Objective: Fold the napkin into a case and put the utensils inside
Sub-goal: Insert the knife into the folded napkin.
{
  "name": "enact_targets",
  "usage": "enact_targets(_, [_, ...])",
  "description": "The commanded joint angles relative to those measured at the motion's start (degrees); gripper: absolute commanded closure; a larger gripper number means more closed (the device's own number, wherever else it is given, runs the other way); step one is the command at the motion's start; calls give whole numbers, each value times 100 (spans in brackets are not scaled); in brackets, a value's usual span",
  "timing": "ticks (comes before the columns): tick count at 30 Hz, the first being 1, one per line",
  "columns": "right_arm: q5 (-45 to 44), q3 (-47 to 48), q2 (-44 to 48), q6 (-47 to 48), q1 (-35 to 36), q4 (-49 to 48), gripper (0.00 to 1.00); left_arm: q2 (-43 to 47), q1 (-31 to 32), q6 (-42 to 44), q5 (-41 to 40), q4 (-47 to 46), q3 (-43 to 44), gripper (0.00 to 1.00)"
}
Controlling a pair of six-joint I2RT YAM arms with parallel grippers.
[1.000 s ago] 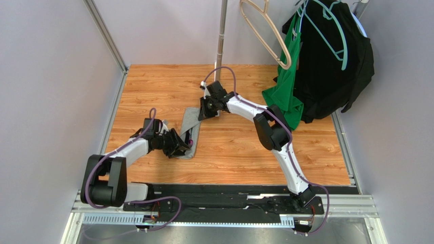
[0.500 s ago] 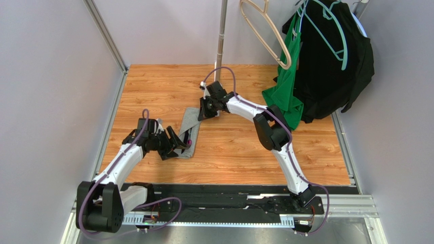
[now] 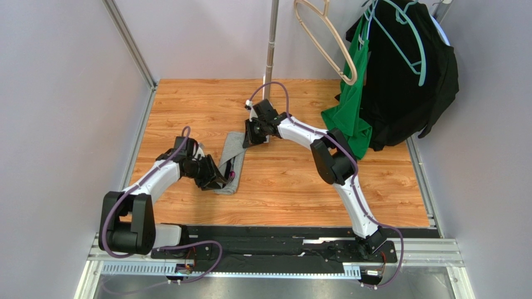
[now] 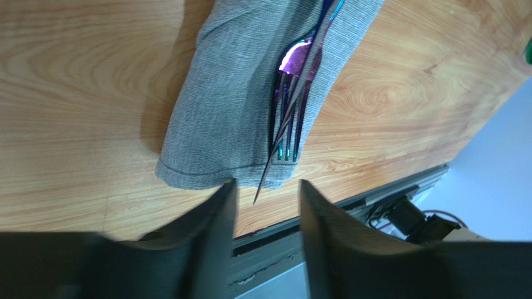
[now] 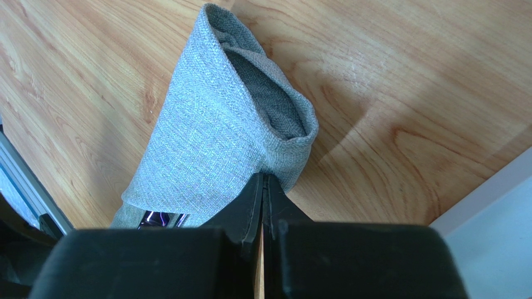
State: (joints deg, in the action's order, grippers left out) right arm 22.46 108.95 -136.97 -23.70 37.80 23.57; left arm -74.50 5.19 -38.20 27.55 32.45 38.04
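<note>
Case [image 4: 231,106] flat on bench [image 4: 75,93], long axis from left hand [image 4: 267,188] away to right hand [image 5: 262,179]. Utensils [image 4: 292,99] on same axis, tips past near end, toward left hand: nearer, released, empty. Right hand clenched at far end; cloth pinched or not, cannot tell.

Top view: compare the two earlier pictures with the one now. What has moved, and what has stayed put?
The left arm swung out to the left, then came back; the left gripper is open at the napkin's near end, where the utensils poke out. Nothing grasped or released. The right gripper, shut on the napkin's far end, and the napkin stayed put.
</note>
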Motion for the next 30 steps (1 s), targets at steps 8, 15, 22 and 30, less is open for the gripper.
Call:
enact_targets(8, [-31,285,-85,15,17,60,100,-354,-27,154,488,-555,1,63])
enact_targets(15, [-31,320,-146,15,17,86,100,-373,-27,347,85,-143,265,100])
enact_targets(22, [-66,347,-164,41,17,104,100,321,-27,339,-47,129,344,100])
enact_targets(30, [-66,338,-155,59,17,121,100,-143,-27,348,-189,78,327,100])
